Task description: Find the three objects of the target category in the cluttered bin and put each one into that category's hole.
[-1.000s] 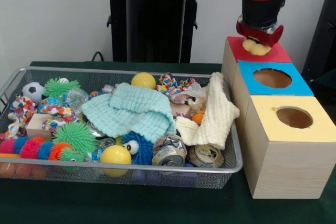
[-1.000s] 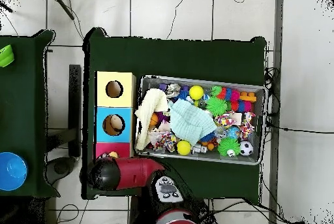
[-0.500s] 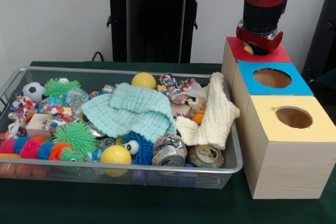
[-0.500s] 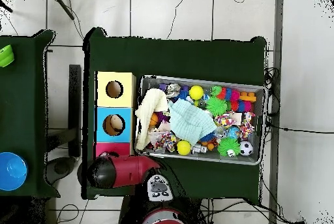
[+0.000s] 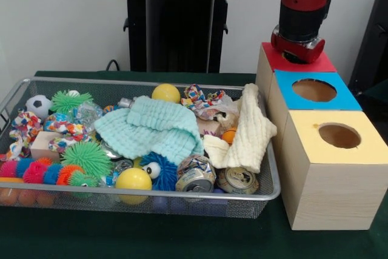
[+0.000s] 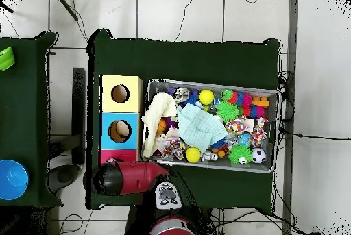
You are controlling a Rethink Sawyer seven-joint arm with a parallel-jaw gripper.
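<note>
My gripper (image 5: 296,54) is lowered onto the top of the red box (image 5: 322,63), right over its hole, so its tips are hidden. Nothing shows under its red collar. In the overhead view the red arm (image 6: 130,178) covers most of the red box (image 6: 110,155). The wire bin (image 5: 182,196) holds a jumble: two yellow balls (image 5: 165,93) (image 5: 133,179), a soccer ball (image 5: 38,105), spiky green toys (image 5: 89,157), crushed cans (image 5: 195,177), a mint cloth (image 5: 151,127) and a cream cloth (image 5: 250,131).
A blue box (image 5: 347,99) and a yellow box (image 5: 367,148), each with a round hole, stand in a row with the red one, right of the bin. In the overhead view a second table with a blue bowl (image 6: 11,179) lies to the left.
The gripper has dropped from just above the red box onto its hole. The yellow fuzzy object it carried is no longer visible.
</note>
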